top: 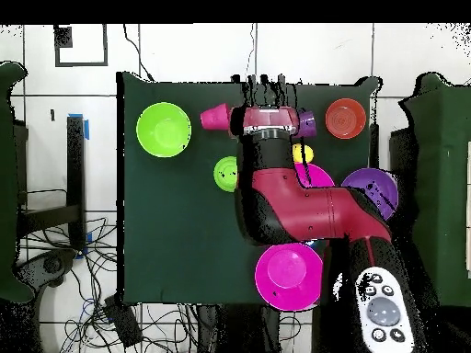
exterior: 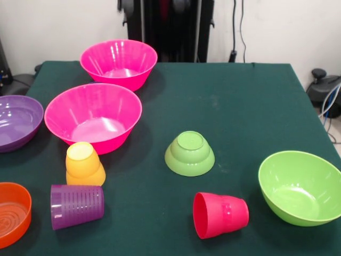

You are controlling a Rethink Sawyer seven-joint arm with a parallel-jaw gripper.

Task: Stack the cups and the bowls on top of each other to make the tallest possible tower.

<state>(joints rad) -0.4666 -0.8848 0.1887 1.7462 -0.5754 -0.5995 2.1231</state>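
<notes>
Stacking not yet begun: every piece single on tabletop (exterior: 240, 106), nothing nested.

Hand (top: 269, 108) visible only in overhead view, upper centre, between red cup (top: 213, 117) and purple cup (top: 306, 122). Open or closed: cannot tell.

Positions, front view:
- Two pink bowls, upper left (exterior: 118, 63) and left of centre (exterior: 93, 116), upright.
- Purple bowl (exterior: 18, 121) and orange bowl (exterior: 11, 213) at left edge.
- Lime bowl (exterior: 300, 186), lower right.
- Small green bowl (exterior: 189, 153), centre, inverted.
- Yellow cup (exterior: 84, 164), inverted, just beside nearer pink bowl.

Probable hazards:
- Red and purple cups on their sides: likely to roll if nudged off-centre.
- Yellow cup: risk of striking pink bowl's rim on approach.
- Inverted green bowl: domed, likely to slip.
</notes>
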